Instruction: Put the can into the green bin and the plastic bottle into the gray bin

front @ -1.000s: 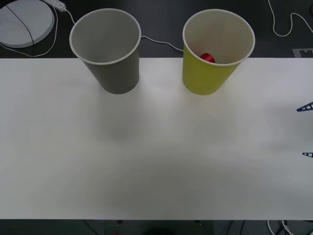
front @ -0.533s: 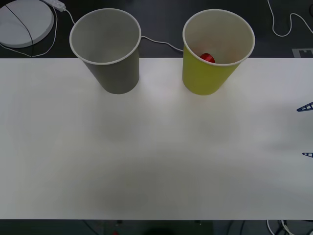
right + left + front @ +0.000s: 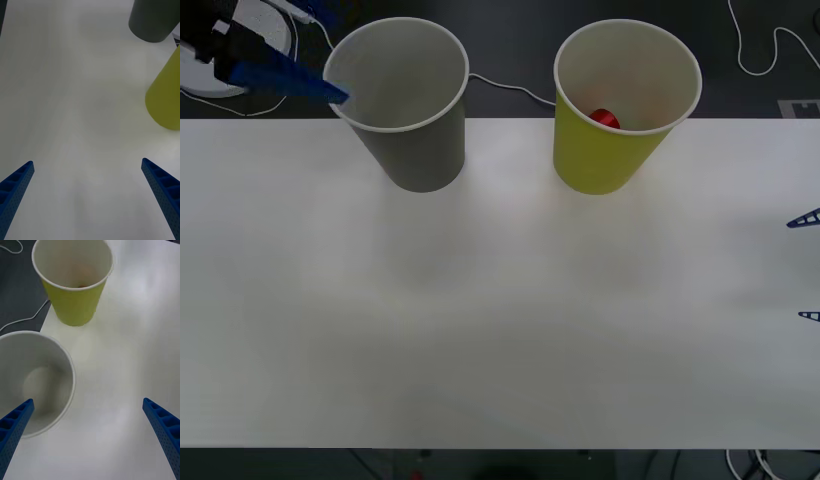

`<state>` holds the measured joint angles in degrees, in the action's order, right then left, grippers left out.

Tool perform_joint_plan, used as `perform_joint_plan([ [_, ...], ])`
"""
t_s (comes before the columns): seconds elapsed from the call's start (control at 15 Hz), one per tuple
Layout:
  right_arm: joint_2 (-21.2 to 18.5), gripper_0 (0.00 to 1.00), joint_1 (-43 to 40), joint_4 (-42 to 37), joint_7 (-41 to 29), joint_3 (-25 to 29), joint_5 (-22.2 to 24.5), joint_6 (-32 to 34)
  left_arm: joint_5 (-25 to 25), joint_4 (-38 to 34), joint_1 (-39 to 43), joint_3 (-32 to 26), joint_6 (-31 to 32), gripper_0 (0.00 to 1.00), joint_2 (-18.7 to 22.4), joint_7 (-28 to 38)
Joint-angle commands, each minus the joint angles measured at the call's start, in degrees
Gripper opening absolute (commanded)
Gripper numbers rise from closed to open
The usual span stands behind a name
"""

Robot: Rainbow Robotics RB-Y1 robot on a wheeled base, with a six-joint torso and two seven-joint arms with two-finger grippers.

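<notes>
can visible in green bin

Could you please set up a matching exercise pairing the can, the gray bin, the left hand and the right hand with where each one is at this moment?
Column 1:
1. can
2. gray bin
3. left hand
4. right hand

Column 2:
A. at the table's right edge, fingers open, holding nothing
B. inside the green bin
C. high above the gray bin's left side, fingers open
D. standing upright at the table's far edge, left of the green bin, nothing visible inside

Pairs: 1-B, 2-D, 3-C, 4-A
</notes>
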<state>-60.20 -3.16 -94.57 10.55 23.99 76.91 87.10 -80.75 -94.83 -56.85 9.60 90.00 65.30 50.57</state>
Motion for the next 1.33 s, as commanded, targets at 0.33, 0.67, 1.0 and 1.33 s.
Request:
perform_joint_plan([
  [0.33, 0.0, 1.00, 0.0, 0.0, 0.0, 0.0, 0.0, 0.0, 0.7, -9.4, 20.9, -14.8, 0.0, 1.00, -0.1, -15.1],
  [0.67, 0.0, 1.00, 0.0, 0.0, 0.0, 0.0, 0.0, 0.0, 2.0, -9.7, 29.2, -18.0, 0.0, 1.00, 0.0, -27.1],
  [1.0, 0.0, 1.00, 0.0, 0.0, 0.0, 0.0, 0.0, 0.0, 1.0, -12.0, 38.7, -23.1, 0.0, 1.00, 0.0, -36.7],
  [1.33, 0.0, 1.00, 0.0, 0.0, 0.0, 0.0, 0.0, 0.0, 0.1, -16.7, 48.2, -28.3, 0.0, 1.00, -0.1, -39.1],
])
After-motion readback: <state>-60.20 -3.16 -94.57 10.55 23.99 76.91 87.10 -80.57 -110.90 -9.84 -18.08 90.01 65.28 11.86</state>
